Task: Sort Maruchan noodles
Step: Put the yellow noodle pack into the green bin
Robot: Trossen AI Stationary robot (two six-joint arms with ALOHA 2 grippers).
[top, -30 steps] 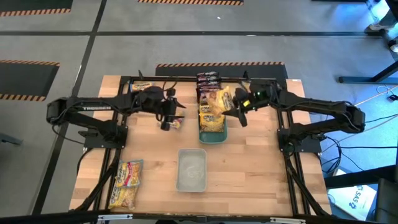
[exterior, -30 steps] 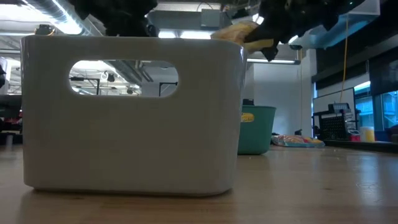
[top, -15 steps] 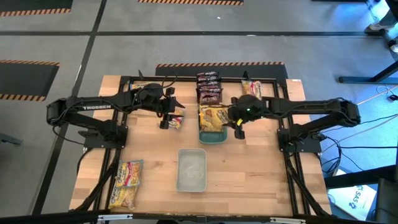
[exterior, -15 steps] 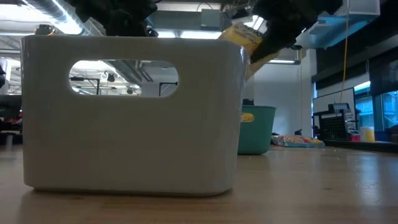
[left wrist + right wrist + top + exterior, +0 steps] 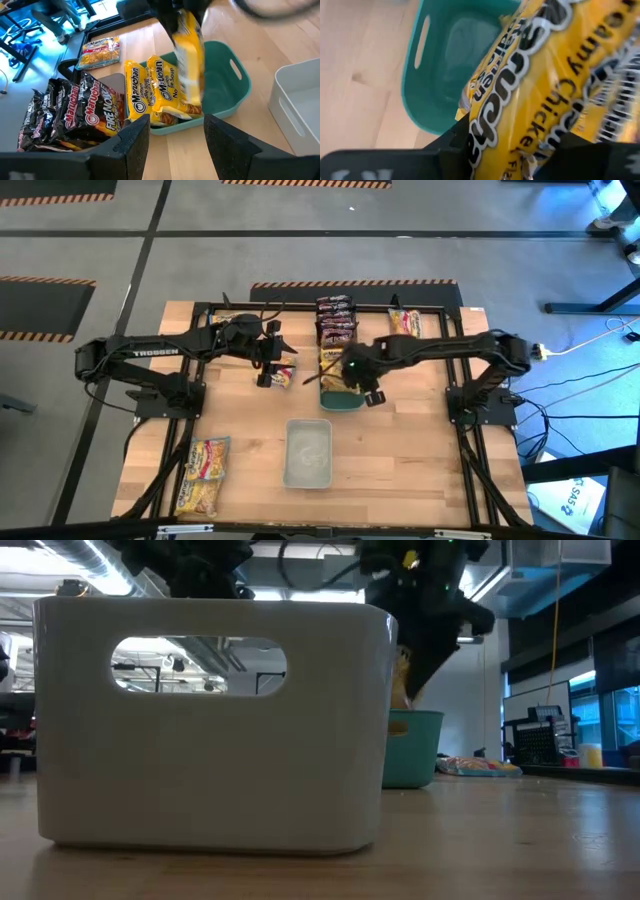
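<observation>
My right gripper (image 5: 352,376) hangs over the teal tray (image 5: 342,400) at mid-table, shut on a yellow noodle packet (image 5: 189,60). Two more yellow packets (image 5: 150,85) lie in the far end of that tray. Dark red-brown packets (image 5: 335,320) sit stacked just beyond it. My left gripper (image 5: 268,373) hovers left of the tray, open, with nothing between its fingers (image 5: 132,145). A small pale packet (image 5: 284,375) lies on the table beside it. My right gripper pinches the yellow packet between its two fingers at the packet's upper end (image 5: 512,132). The fingers come from above, pointing steeply down. The packet hangs upright below them, and its lower end (image 5: 191,106) reaches into the teal tray beside the two packets lying there.
A white-grey tray (image 5: 308,452) stands near the front middle and fills the low view (image 5: 210,720). Pale packets lie at the near left (image 5: 203,475), far right (image 5: 405,323) and far left (image 5: 228,318). Bare wood lies to the right of the trays.
My right gripper has gone toward the table's left and down, from beside the teal tray to over it, and has tipped from slanting to pointing steeply down. The yellow packet has swung from lying nearly flat to hanging upright into the tray.
</observation>
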